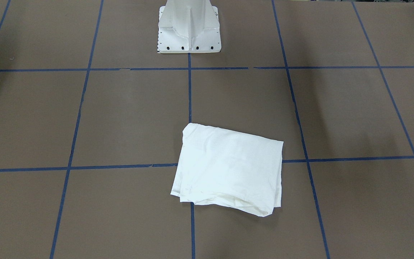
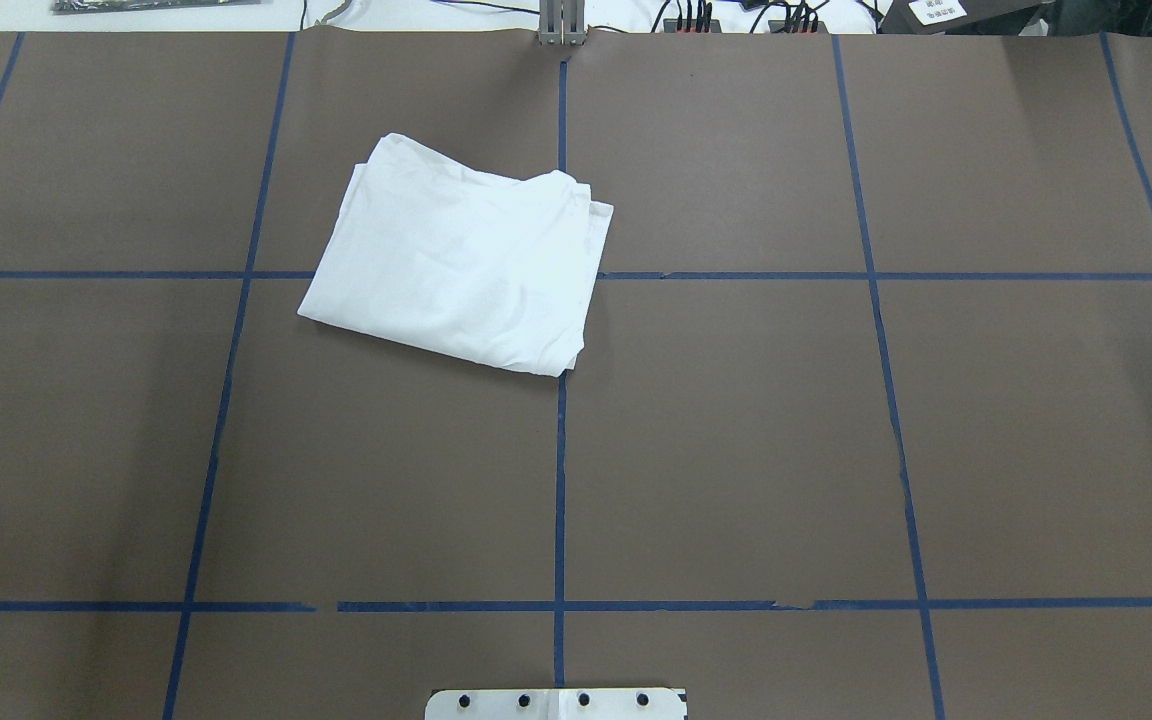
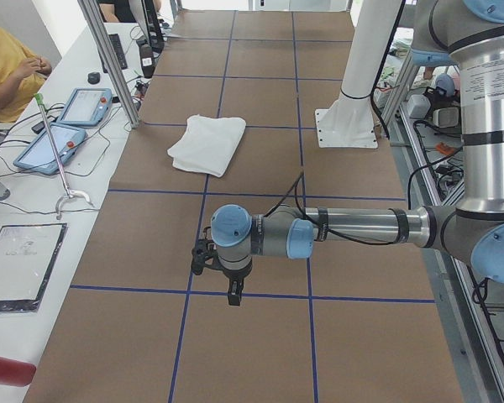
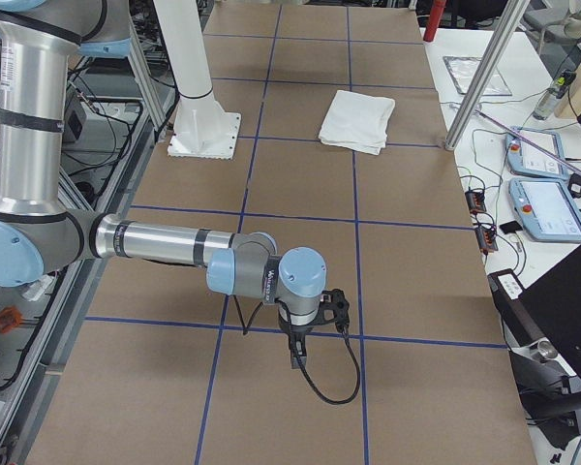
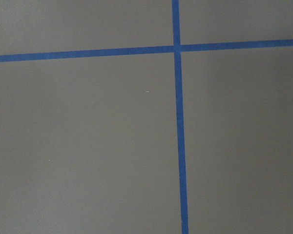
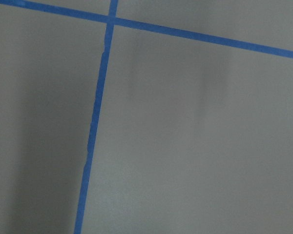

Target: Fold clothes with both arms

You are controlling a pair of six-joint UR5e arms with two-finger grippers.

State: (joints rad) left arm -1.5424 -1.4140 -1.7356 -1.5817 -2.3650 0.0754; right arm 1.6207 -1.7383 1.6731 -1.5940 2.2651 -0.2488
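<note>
- Starting far left: got the silver-grey tubular left arm with light blue joint caps [image 3: 353,225] stretched out low over the brown paper-covered table with its blue tape grid [image 2: 736,450], well apart from the laundry. Not parked, it's moving slowly.
- Can't tell how wide the black two-finger left gripper [image 3: 233,295] is set. Only shows up small in the side view. Seems to carry nothing. Checked the wrist view too: just bare paper and tape lines.
- Next over, just left of the centre tape line on the far half of the table: white folded T-shirt [image 2: 456,265], lying flat as a rough rectangle with layered edges stacked along one side. Touching neither arm. Guessing the fold is basically done, hence nobody gripping it.
- Dead centre at the near edge: white metal pedestal [image 1: 189,28], bolted down, well apart from the shirt.
- Far right: matching silver-grey right arm [image 4: 165,242], mirrored and low, with the black two-finger right gripper [image 4: 297,356] pointing down near a tape line. Same deal, can't tell the opening.
</note>
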